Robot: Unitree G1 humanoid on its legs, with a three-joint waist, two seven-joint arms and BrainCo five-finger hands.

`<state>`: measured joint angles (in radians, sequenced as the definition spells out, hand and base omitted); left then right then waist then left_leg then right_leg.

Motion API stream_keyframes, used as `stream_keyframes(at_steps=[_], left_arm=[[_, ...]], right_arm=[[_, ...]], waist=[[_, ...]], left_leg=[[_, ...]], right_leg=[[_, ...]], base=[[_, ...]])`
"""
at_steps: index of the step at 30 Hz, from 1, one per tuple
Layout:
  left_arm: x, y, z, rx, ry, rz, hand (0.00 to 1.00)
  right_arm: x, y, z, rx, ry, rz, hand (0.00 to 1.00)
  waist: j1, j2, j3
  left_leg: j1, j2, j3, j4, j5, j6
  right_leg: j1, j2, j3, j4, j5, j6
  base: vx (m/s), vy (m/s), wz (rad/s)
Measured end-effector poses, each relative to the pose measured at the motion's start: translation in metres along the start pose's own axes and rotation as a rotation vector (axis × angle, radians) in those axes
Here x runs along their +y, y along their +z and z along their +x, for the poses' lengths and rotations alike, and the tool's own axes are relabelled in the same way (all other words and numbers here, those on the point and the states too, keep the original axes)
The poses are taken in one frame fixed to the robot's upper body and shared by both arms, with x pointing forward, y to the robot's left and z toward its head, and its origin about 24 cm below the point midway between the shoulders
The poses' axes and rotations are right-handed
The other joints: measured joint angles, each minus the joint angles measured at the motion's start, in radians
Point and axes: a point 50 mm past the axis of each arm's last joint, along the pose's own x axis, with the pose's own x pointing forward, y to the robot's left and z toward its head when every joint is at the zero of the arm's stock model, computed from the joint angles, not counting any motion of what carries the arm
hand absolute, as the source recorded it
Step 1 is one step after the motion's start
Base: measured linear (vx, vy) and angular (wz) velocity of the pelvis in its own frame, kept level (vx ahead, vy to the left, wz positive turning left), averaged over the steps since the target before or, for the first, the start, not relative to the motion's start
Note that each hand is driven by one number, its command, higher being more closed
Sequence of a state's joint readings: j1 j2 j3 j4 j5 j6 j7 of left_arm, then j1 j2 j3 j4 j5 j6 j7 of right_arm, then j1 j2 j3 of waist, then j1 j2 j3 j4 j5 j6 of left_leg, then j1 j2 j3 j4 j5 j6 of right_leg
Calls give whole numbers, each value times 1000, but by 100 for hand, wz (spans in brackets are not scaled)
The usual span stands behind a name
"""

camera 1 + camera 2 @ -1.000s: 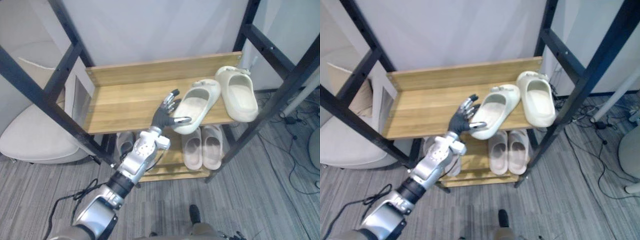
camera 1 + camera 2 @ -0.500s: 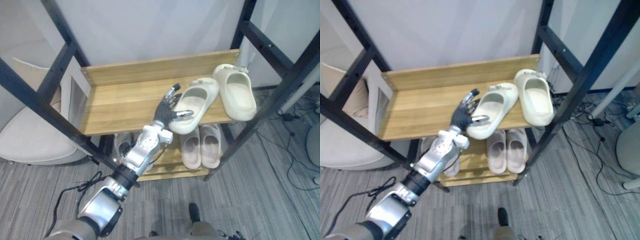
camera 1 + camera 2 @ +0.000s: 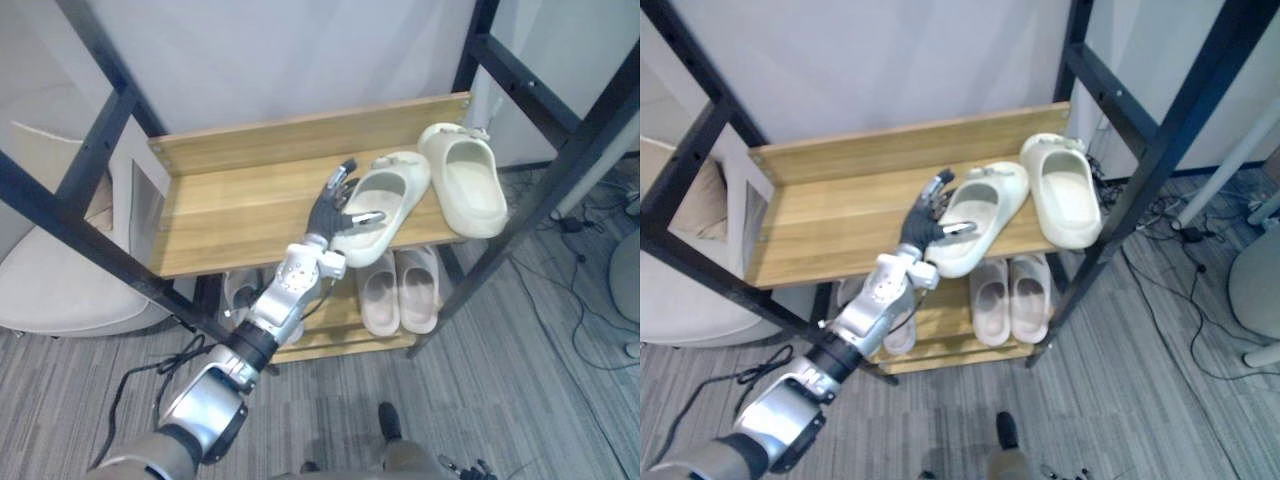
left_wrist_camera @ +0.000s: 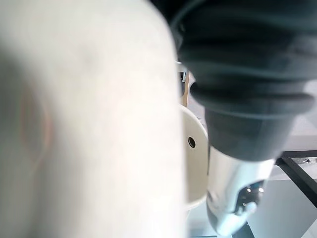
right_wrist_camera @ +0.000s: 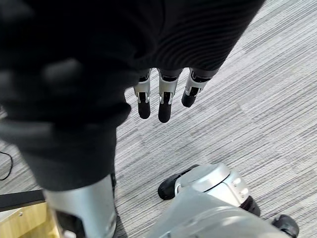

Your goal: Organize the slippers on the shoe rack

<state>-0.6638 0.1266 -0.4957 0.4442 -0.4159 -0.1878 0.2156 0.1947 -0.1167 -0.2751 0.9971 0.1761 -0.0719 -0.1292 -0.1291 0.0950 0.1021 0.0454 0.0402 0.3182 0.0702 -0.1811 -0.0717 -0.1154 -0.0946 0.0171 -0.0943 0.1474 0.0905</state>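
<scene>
Left arm stretches to the wooden shelf [image 3: 235, 205]; left hand [image 3: 333, 212] is open at the cream slipper [image 3: 398, 188], thumb inside. Right hand [image 5: 160, 100] hangs with relaxed fingers.

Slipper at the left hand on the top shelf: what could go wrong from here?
1. The left hand is open around the side wall of the angled slipper near its heel, so lifting now would leave the slipper behind.
2. That heel seems to overhang the front edge of the upper shelf, so a loose push might drop it.
3. Its toe lies close to the second slipper. Swinging it could shove that one toward the rack's right edge.
</scene>
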Motion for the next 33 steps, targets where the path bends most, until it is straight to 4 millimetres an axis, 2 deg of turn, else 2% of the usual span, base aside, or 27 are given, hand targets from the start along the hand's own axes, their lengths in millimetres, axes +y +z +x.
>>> stream_keyframes(at_steps=[5, 10, 16, 19, 26, 29, 33], left_arm=[[9, 3, 2, 7, 26, 5, 0], [13, 6, 3, 11, 46, -13, 0], [26, 9, -9, -10, 101, -60, 0], [32, 11, -17, -31, 131, -85, 0], [41, 8, -36, -38, 162, -97, 0], [41, 4, -44, -30, 165, -111, 0], [30, -3, -53, -5, 113, -142, 0]], right_arm=[[0, 0, 0, 1, 2, 0, 0], [0, 0, 0, 1, 3, 0, 0], [0, -1, 0, 5, 11, -4, 0], [1, -1, 0, 4, 18, -5, 0], [3, -1, 0, 3, 37, -13, 0], [3, -1, 0, 3, 43, -27, 0], [5, -1, 0, 3, 54, -50, 0]], waist=[[-2, 12, 9], [-3, 13, 11], [-1, 10, 28], [21, 5, 32], [29, -4, 38], [36, -6, 37], [64, -19, 35]], left_leg=[[11, 1, -1, 0, -1, -2], [10, 3, -6, 1, 1, 1], [23, 3, -46, 4, 8, 7], [24, 1, -57, 4, 11, 10], [27, 6, -89, 4, 18, 7], [27, 6, -98, 5, 20, 8], [25, 6, -109, 4, 25, 9]], right_leg=[[11, 0, -3, -2, 0, 0], [13, -1, -12, -2, 0, 0], [48, -7, -61, 4, -3, -3], [55, -10, -72, 2, -4, -3], [76, -10, -106, 5, -10, -9], [81, -11, -115, 5, -11, -9], [84, -12, -125, 5, -12, -12]], base=[[-19, -18, 0], [-13, -15, 3], [-21, -25, 20], [-44, -26, 11], [-21, -36, 14], [-19, -24, 9], [-33, -28, 8]])
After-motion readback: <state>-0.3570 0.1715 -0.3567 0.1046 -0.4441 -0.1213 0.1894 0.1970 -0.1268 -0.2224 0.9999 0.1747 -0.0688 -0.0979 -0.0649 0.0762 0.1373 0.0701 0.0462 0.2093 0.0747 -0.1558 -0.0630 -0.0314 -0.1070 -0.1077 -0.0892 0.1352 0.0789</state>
